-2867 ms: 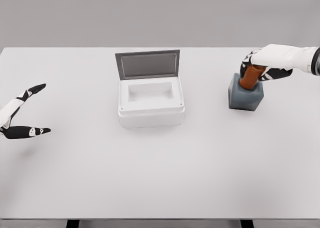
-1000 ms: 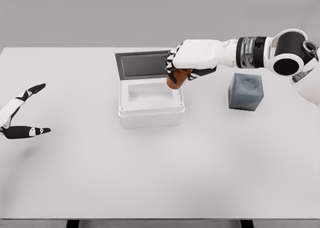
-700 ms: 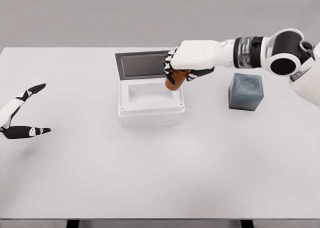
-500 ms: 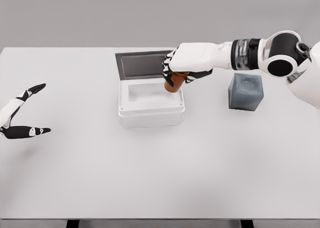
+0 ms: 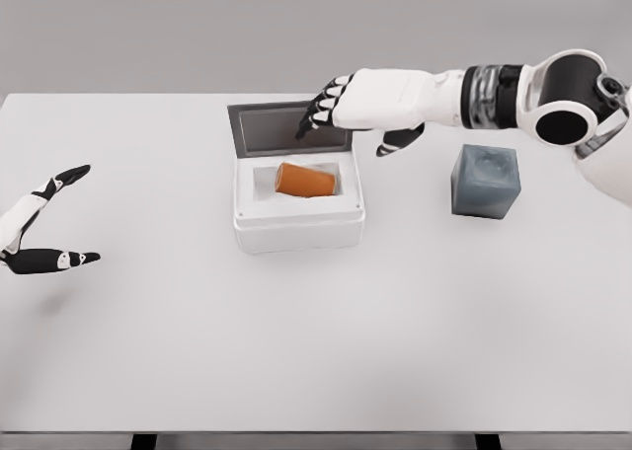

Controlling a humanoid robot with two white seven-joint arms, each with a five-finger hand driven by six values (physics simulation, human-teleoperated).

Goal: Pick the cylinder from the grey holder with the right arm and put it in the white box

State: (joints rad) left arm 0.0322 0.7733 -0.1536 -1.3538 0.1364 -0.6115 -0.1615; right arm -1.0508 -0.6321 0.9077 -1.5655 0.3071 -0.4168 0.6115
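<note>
The orange-brown cylinder (image 5: 305,181) lies on its side inside the white box (image 5: 296,223), whose grey lid (image 5: 290,127) stands open at the back. My right hand (image 5: 348,119) hovers above the box's back right corner, fingers spread and holding nothing. The grey holder (image 5: 485,181) stands to the right of the box with nothing in it. My left hand (image 5: 51,223) rests at the far left edge with its fingers apart.
The white table (image 5: 316,351) stretches wide in front of the box, its front edge near the bottom of the view. My right forearm (image 5: 494,97) reaches across above the holder's back side.
The right hand let go of the cylinder, which dropped into the box and now lies on its side. The hand's fingers spread and it rose slightly. The left arm stayed still.
</note>
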